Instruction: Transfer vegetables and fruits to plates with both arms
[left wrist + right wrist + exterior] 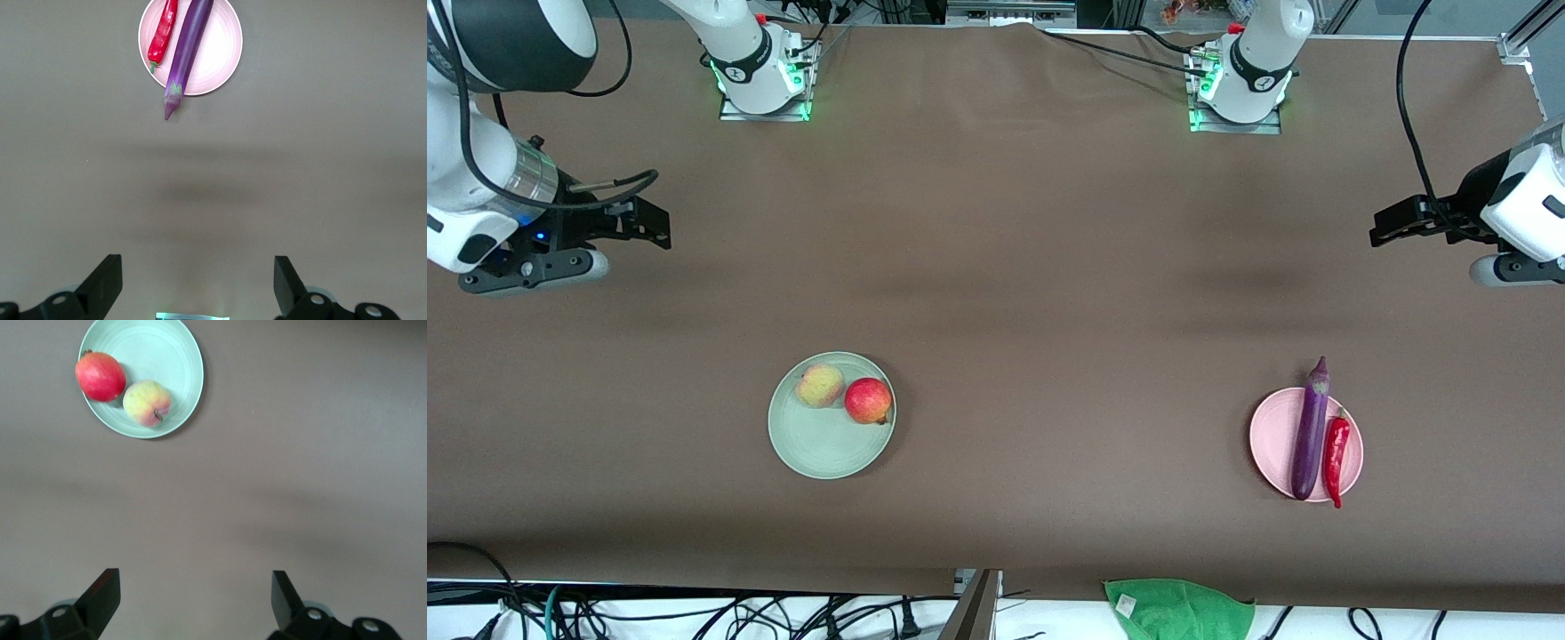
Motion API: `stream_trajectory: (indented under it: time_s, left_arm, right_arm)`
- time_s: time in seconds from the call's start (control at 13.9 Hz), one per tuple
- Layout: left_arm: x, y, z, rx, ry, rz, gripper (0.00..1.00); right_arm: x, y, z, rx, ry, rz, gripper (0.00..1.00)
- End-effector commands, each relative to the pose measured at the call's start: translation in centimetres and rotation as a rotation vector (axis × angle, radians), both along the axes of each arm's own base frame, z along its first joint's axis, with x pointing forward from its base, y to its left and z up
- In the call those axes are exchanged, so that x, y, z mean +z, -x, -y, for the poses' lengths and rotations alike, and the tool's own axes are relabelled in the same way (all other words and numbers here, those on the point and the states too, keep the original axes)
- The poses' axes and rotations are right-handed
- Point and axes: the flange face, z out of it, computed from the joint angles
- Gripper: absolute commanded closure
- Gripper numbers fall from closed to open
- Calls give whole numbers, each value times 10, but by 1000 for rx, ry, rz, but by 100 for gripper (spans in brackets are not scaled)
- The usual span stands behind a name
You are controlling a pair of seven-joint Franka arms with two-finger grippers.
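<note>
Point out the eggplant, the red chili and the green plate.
eggplant (1311,440): front view, middle of its purple body.
red chili (1336,455): front view, middle of the pod.
green plate (818,444): front view, bare part nearer the camera.

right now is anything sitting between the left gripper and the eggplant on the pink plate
Nothing visible does. The left gripper hangs open over bare table, and only brown cloth lies between it and the eggplant on the pink plate.
</note>
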Motion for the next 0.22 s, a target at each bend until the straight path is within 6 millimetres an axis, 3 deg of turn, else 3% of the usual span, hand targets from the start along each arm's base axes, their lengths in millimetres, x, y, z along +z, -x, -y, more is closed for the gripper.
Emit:
stream_trajectory:
  time_s: [0.0, 0.14]
  left_arm:
    - [5, -1, -2, 7, -11, 6, 0]
    - [5, -2, 1, 3, -12, 8, 0]
  right_arm:
    - [7, -8, -4, 24, -10, 22, 0]
    - [7, -9, -6, 24, -12, 28, 0]
